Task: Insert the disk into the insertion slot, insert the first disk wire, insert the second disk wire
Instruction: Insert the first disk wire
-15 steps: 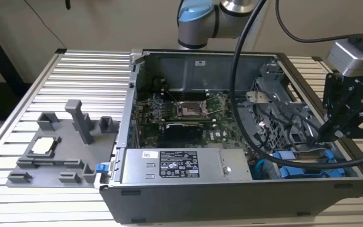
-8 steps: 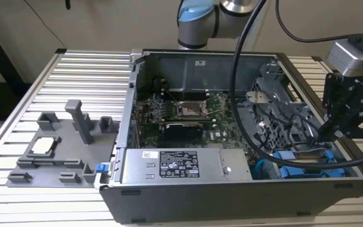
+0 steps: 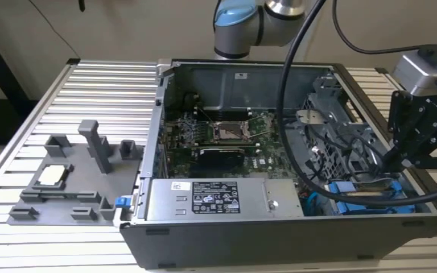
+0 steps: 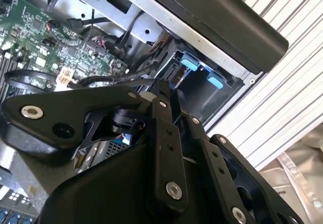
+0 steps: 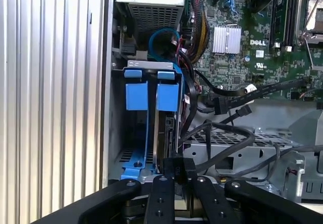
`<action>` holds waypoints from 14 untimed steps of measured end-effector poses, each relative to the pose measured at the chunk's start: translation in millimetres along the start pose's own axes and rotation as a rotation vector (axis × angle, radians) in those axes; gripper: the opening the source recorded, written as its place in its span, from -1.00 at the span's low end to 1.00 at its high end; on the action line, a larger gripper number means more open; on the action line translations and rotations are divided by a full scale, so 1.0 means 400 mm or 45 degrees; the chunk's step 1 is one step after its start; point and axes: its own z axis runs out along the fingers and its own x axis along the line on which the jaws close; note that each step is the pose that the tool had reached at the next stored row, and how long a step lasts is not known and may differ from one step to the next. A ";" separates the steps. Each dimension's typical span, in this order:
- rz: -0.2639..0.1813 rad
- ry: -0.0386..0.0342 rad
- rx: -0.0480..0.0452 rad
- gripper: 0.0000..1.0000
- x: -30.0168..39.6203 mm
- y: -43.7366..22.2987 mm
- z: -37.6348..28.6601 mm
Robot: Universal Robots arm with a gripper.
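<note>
disk [image 5: 166, 100]: seated on edge in slot [image 5: 151, 64], at 4 o'clock of case [image 3: 279, 239] in exterior view. gripper [image 5: 180, 177]: clenched on black plug [image 5: 177, 164] at disk's end, apparently for mating a wire.

The gripper [image 5: 177, 170] sits at the near end of the disk [image 5: 162, 133], which stands on edge in the insertion slot [image 5: 169, 65]. Just beside the disk, at its nine o'clock, is a second blue caddy [image 5: 136, 97]. From the slot, a blue cable loop [image 5: 164, 35] lies at twelve o'clock, the green motherboard [image 5: 252, 57] and its silver heatsink [image 5: 225, 38] at two, black cables [image 5: 227, 90] at three, and the ribbed table [image 5: 50, 108] at nine.
</note>
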 end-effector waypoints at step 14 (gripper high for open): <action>0.029 -0.0008 -0.003 -0.62 0.005 0.000 0.015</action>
